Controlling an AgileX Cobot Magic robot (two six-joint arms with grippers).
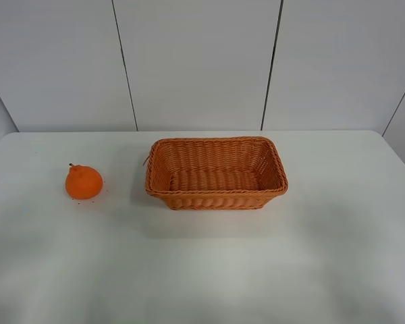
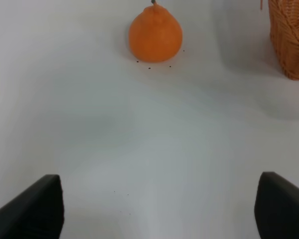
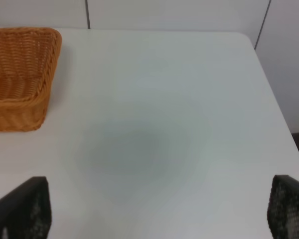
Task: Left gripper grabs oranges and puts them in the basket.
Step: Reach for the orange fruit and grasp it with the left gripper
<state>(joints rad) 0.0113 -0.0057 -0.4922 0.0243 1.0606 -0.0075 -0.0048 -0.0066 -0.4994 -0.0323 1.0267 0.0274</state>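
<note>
The orange [image 1: 84, 182] lies on the white table [image 1: 202, 270], left of the basket, stem end up. The empty wicker basket [image 1: 216, 196] stands at the table's middle. Neither arm shows in the exterior high view. In the left wrist view the left gripper [image 2: 159, 178] is open and empty, with its black fingers [image 2: 35, 209] wide apart. The orange [image 2: 155, 35] lies well ahead of it, and a corner of the basket [image 2: 291, 35] shows beside it. In the right wrist view the right gripper [image 3: 159, 179] is open and empty, and the basket [image 3: 20, 74] lies ahead of it, off to one side.
White wall panels [image 1: 196, 61] stand behind the table. The table's right edge [image 3: 274, 99] shows in the right wrist view, with dark floor beyond it. A few dark specks [image 2: 149, 67] lie by the orange.
</note>
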